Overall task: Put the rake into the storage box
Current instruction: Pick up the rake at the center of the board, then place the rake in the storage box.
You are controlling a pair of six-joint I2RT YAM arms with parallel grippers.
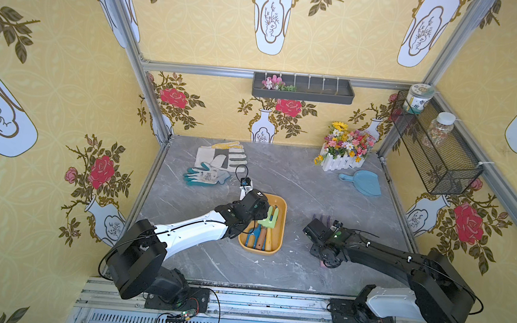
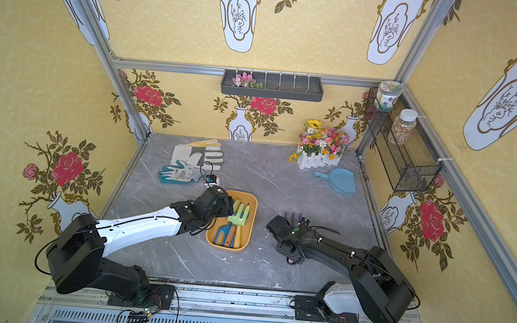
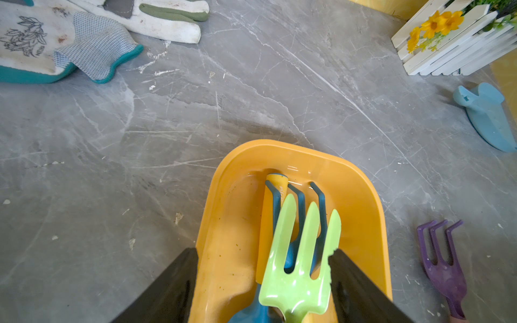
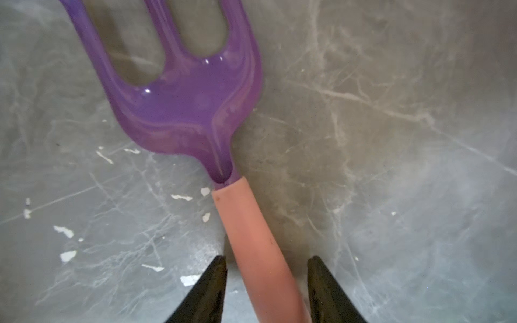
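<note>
half the rake [image 1: 322,219] hidden, beneath right end effector [image 4: 265,268]

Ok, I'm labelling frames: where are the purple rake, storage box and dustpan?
purple rake [image 4: 181,112]: right wrist view, base of its head.
storage box [image 3: 307,153]: left wrist view, far rim.
dustpan [image 1: 365,183]: in a top view, pan middle.

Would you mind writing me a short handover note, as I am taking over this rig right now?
Left gripper: open, empty, over the storage box, which holds a green fork and other tools.
Right gripper: open, jaws either side of the pink handle of the purple rake, not clamped.
Rake lies on the table, right of the box.
Done: reach. Left: grip, lift, place in box.
</note>
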